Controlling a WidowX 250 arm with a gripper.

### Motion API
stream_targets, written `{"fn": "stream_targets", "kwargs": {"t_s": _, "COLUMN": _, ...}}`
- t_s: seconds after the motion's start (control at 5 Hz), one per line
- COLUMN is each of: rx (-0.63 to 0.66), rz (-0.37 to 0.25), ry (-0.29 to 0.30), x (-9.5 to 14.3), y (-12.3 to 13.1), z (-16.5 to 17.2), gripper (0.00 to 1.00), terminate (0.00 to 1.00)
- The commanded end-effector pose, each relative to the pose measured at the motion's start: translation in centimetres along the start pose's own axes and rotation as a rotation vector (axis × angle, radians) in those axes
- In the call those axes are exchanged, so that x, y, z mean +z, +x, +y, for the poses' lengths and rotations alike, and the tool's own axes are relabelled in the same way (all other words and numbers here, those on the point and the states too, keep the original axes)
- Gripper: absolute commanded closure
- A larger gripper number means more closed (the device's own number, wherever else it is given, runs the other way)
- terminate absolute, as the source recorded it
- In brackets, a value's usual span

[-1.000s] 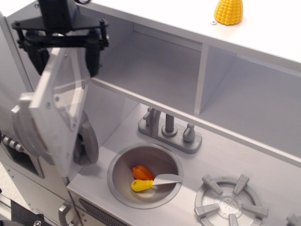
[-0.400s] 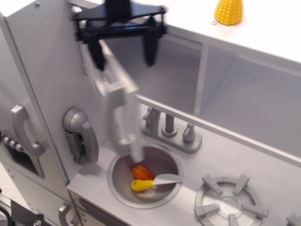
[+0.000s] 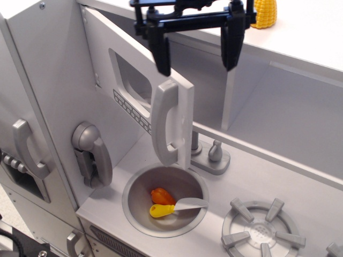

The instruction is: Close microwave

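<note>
The microwave door [image 3: 140, 101] is a flat grey panel with a clear window, a button row and a tall silver handle [image 3: 165, 128]. It stands partly ajar, swung most of the way toward the grey compartment [image 3: 206, 80] behind it. My black gripper [image 3: 197, 53] is open and empty, just above the door's free top edge. Its left finger [image 3: 159, 51] hangs close over the top of the handle; its right finger [image 3: 233, 43] is in front of the compartment divider.
A yellow corn cob [image 3: 264, 13] sits on the top shelf. The round sink [image 3: 140, 211] holds an orange toy piece and a toy knife with a yellow handle. A faucet [image 3: 210, 155], a stove burner [image 3: 260, 230], a wall phone [image 3: 92, 152] and a taller grey door's curved handle [image 3: 24, 147] are nearby.
The microwave door has swung from wide open at the left toward the compartment. My gripper has moved to the right along with it, staying above the door's edge.
</note>
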State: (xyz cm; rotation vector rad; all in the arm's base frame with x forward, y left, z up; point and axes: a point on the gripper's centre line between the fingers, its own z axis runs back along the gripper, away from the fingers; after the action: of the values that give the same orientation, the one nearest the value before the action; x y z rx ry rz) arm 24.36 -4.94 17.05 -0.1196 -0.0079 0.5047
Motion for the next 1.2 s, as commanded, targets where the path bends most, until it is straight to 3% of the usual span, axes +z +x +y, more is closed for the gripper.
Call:
{"fn": "stream_targets", "kwargs": {"t_s": 0.0, "rx": -0.123, "rz": -0.061, "ry": 0.128, "x": -1.5, "y": -2.5, "z": 8.3, "gripper": 0.00, "terminate": 0.00}}
{"fn": "stream_targets", "kwargs": {"t_s": 0.2, "rx": -0.105, "rz": -0.092, "ry": 0.196, "x": -4.1, "y": -0.3, "z": 12.7, "gripper": 0.00, "terminate": 0.00}}
{"fn": "stream_targets", "kwargs": {"t_s": 0.4, "rx": -0.063, "rz": -0.127, "ry": 0.191, "x": -4.6, "y": 1.9, "z": 14.2, "gripper": 0.00, "terminate": 0.00}}
{"fn": "stream_targets", "kwargs": {"t_s": 1.0, "rx": 0.125, "rz": -0.173, "ry": 0.120, "x": -3.7, "y": 8.1, "z": 7.9, "gripper": 0.00, "terminate": 0.00}}
